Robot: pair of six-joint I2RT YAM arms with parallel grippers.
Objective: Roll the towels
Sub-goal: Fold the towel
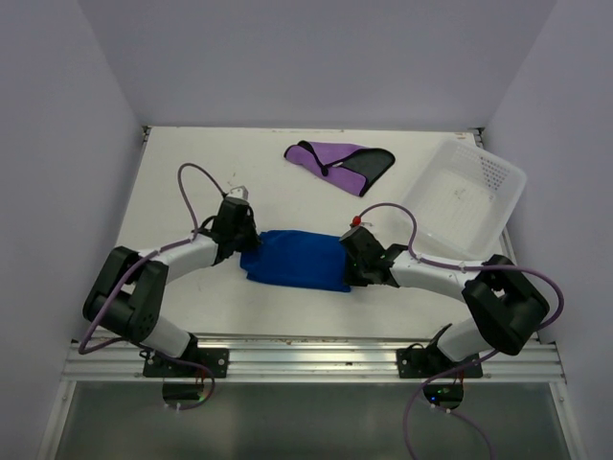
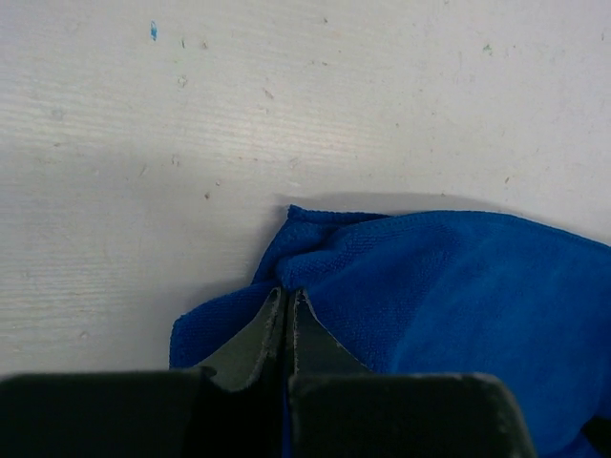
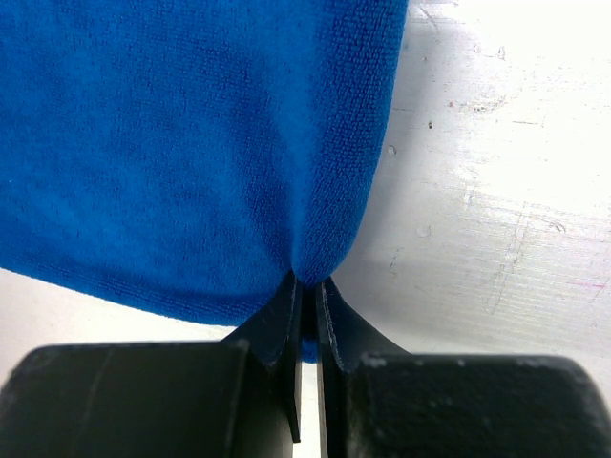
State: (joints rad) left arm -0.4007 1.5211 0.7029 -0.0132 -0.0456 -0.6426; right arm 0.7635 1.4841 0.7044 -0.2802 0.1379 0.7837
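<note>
The blue towel (image 1: 297, 259) lies folded on the table between my two arms. My left gripper (image 1: 245, 241) is shut on its left corner; in the left wrist view the fingertips pinch the bunched blue towel (image 2: 458, 296) at the gripper (image 2: 287, 294). My right gripper (image 1: 351, 261) is shut on the towel's right edge, and in the right wrist view the blue towel (image 3: 191, 143) folds down into the gripper (image 3: 308, 282). The purple towel (image 1: 340, 163) with a black section lies apart at the back of the table.
A white perforated basket (image 1: 467, 199) sits at the back right, close to the right arm. The white table (image 1: 192, 153) ends at a metal rail (image 1: 306, 355) near the arm bases. Grey walls close in the back and both sides.
</note>
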